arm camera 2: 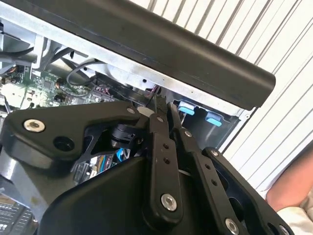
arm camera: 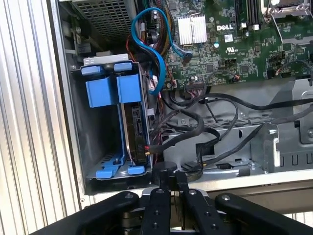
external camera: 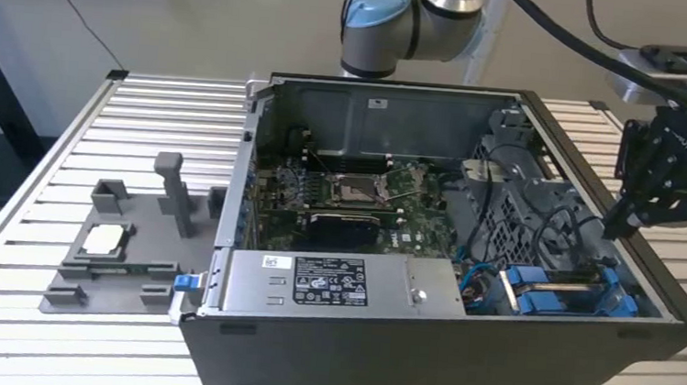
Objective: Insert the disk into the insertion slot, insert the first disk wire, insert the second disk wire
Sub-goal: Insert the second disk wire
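The gripper hangs just beside the near end of the disk, over the rim of the computer case. Its fingers are drawn together with hardly a gap; I cannot tell whether a wire is pinched between them. The disk stands on edge in its blue carrier, seated inside the insertion slot, so the first step looks done. Black wires loop just beside the disk, and some run close to the gripper's tips. A blue wire curls past the disk's far end, toward the circuit board. The step in hand seems to be the second disk wire. It calls for a plug lined up squarely with the socket on the disk's edge, then a straight, gentle push.
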